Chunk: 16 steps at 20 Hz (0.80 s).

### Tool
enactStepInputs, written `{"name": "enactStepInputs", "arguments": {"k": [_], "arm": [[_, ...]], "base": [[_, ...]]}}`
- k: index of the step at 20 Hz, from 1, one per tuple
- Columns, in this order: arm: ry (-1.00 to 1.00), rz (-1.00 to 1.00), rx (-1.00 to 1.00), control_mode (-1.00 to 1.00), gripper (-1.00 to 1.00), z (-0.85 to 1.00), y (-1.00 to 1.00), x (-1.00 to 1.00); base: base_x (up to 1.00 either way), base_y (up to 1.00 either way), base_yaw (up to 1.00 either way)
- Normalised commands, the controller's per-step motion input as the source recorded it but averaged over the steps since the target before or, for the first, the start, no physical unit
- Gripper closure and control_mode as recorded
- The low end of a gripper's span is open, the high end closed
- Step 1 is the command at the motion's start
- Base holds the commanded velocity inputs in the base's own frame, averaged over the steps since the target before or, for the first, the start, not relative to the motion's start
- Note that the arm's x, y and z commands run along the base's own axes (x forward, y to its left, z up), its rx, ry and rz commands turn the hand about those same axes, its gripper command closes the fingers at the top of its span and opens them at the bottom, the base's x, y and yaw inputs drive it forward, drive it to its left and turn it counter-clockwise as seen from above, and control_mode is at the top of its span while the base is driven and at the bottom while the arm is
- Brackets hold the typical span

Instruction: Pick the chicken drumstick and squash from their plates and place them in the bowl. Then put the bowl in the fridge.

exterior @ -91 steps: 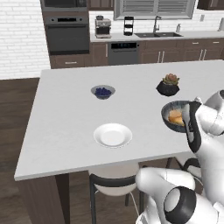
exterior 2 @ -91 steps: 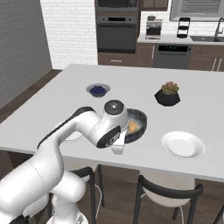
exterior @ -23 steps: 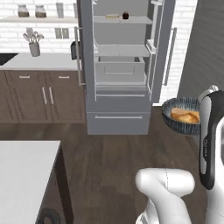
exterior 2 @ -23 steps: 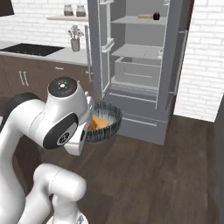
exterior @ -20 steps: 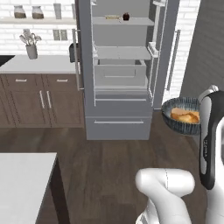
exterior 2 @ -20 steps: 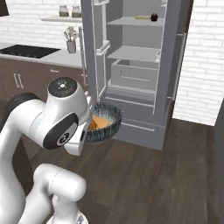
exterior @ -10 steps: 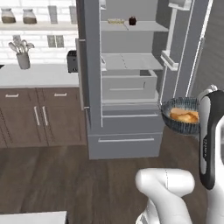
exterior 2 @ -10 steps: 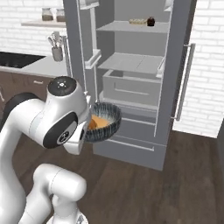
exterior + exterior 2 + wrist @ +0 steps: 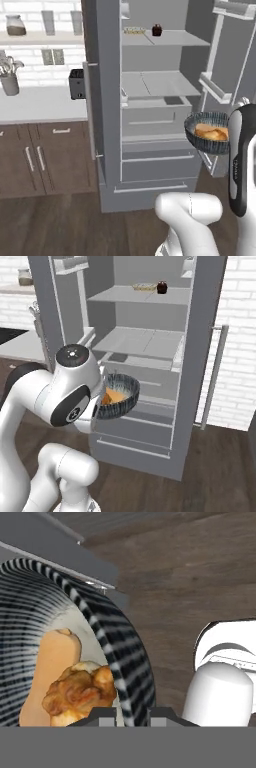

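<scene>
1. Two food items sat in the bowl (image 9: 115,662) in the hand view: squash (image 9: 47,667) toward the left, drumstick (image 9: 77,692) against it on the right, both low inside.
2. Gripper (image 9: 131,714) was closed on the bowl's rim, one finger inside and one outside; a rim hold, so judged prone to tipping if swung fast.
3. Fridge (image 9: 107,100) stood open in the left base view, shelves bare across the middle; a small dark jar (image 9: 156,30) sat on the top shelf.
4. Bowl hung in the air right of the shelves, roughly level with the drawer front (image 9: 150,120), just short of the opening.
5. Judgement: keep the bowl level, lift it above the middle shelf (image 9: 145,341), then go straight in between the doors.
6. Right door (image 9: 202,341) stood close by on that side; likely risk is clipping it or the shelf lip.
7. Let go only once the base rests flat.
</scene>
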Motion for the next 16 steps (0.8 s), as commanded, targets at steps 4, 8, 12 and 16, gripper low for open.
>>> {"name": "enactStepInputs", "arguments": {"k": [4, 8, 12, 16], "arm": [[0.00, 0.00, 0.00, 1.00, 1.00, 0.00, 0.00, 0.00], [0.00, 0.00, 0.00, 1.00, 1.00, 0.00, 0.00, 0.00], [0.00, 0.00, 0.00, 1.00, 1.00, 0.00, 0.00, 0.00], [0.00, 0.00, 0.00, 1.00, 1.00, 0.00, 0.00, 0.00]], "base": [[1.00, 0.29, -0.12], [1.00, 0.05, -0.08], [0.87, 0.10, -0.09], [0.57, 0.06, -0.12]]}}
